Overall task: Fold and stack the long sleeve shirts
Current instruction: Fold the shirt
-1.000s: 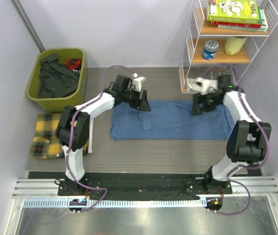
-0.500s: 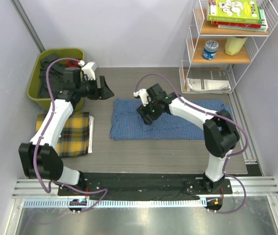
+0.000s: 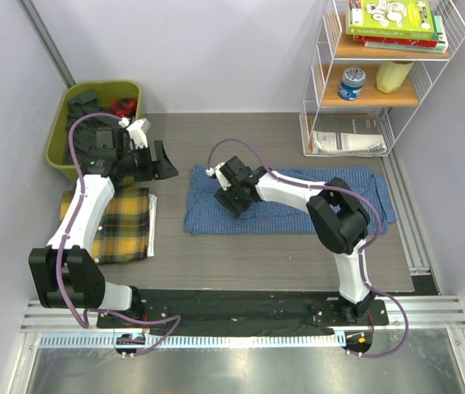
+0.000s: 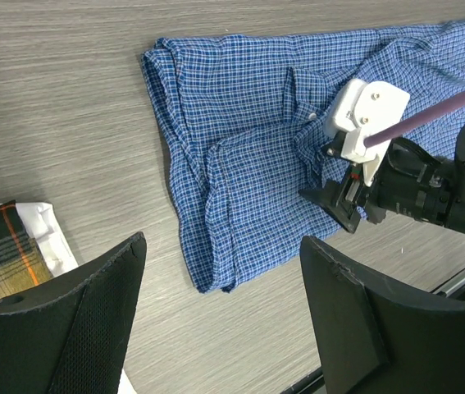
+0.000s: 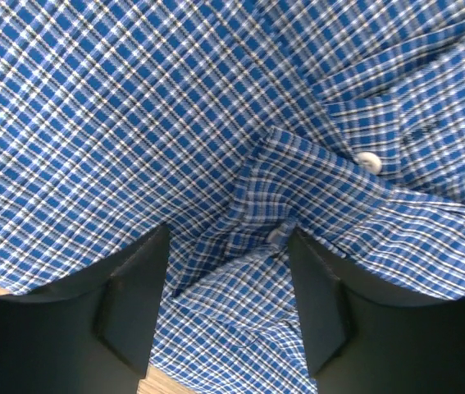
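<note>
Blue shirt was mid-fold, right gripper down on it, jaws apart astride a pleat, left gripper empty, jaws apart; next move likely needed a pinch.

In the top view the yellow plaid shirt is partly covered by the left arm, in the left wrist view it is cut off at the left edge, and part of the blue shirt is hidden beneath the right gripper.
</note>
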